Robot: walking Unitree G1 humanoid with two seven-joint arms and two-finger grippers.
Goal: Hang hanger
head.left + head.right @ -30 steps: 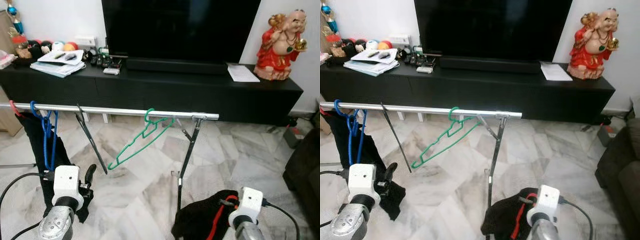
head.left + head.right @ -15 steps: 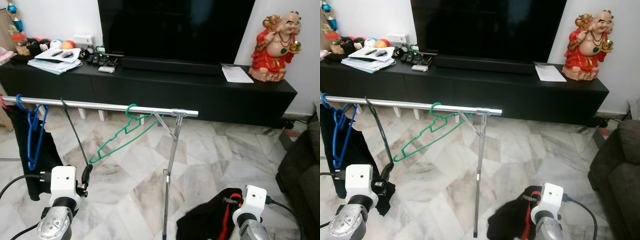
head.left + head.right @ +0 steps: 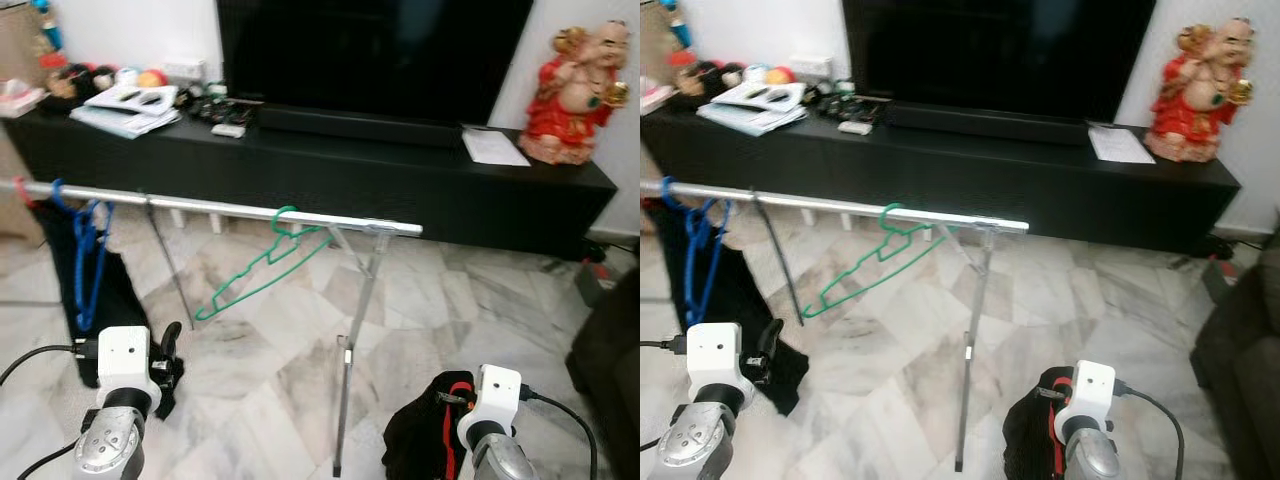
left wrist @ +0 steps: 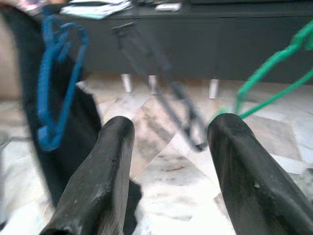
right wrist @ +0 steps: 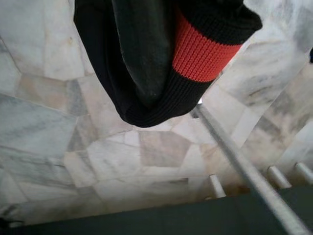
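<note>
Green hanger is hooked on the rail, tilted, low end pointing down-left. It lies beyond and right of the left hand, clear of it. The left hand's fingers are spread apart with nothing held between them; the hanger's green wire is seen past the gap in the left wrist view.

Right hand is low at near right, wrapped in a black cloth with a red band. How far it is open can't be told: its fingers are covered by the cloth. The cloth appears to be held by it.

A blue hanger is hung at the rail's left end, against a dark garment that hangs down to the floor. A thin dark rod hangs slanted from the rail between the blue and green hangers. The rail's right end is carried by a metal stand leg, just right of the green hanger, between the two hands.

Beyond the rail a long black table is set against the wall, with a TV on it. Papers and small clutter lie at its left end, a white sheet and a red figurine at its right. A dark sofa edge is seen at far right.
</note>
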